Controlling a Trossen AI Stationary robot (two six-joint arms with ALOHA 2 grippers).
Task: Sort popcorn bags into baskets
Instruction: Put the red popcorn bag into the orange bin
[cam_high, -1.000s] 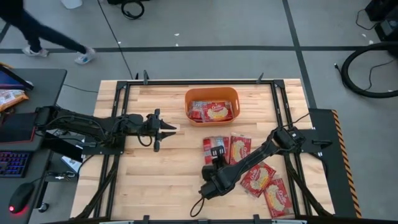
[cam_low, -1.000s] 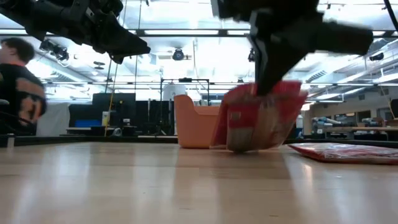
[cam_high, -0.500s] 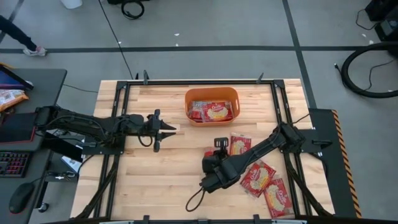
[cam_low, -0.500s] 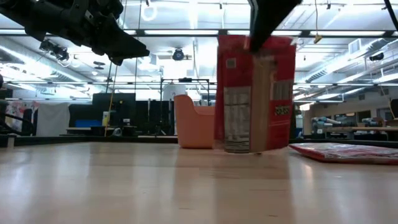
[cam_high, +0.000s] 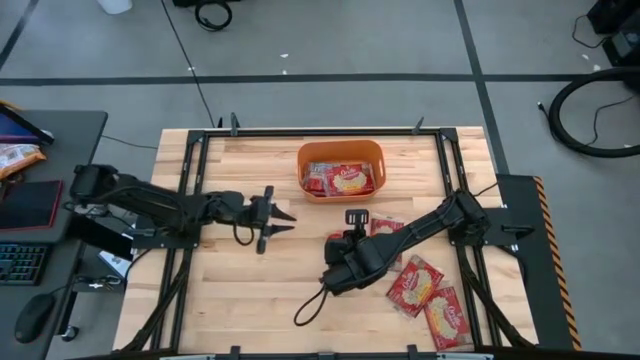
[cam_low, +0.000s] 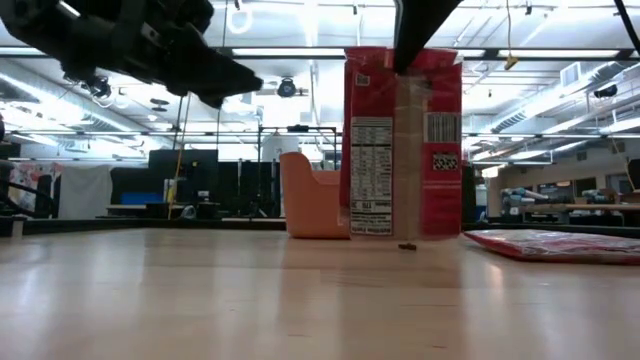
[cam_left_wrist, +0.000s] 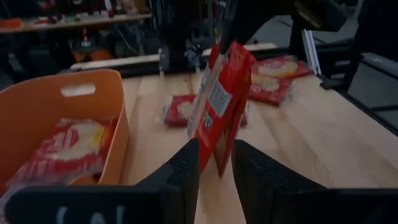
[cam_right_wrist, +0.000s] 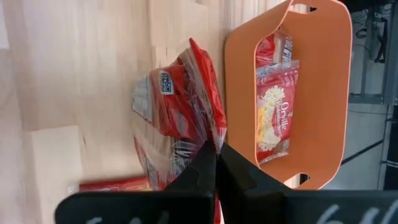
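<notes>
Though edge-on from above, lifted popcorn bag (cam_low: 402, 140) label-side in low view.

The scene is lit evenly from above by ceiling strip lights (cam_low: 300, 52), which are seen blown out in the low view. Soft sheen is thrown across the table (cam_low: 300, 300). Both wrist views are blurred near the fingers.

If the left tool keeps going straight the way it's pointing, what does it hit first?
Probably the popcorn bag hanging upright from the right tool: it sits dead ahead between the left tool's fingers, though how far off is unclear.
</notes>
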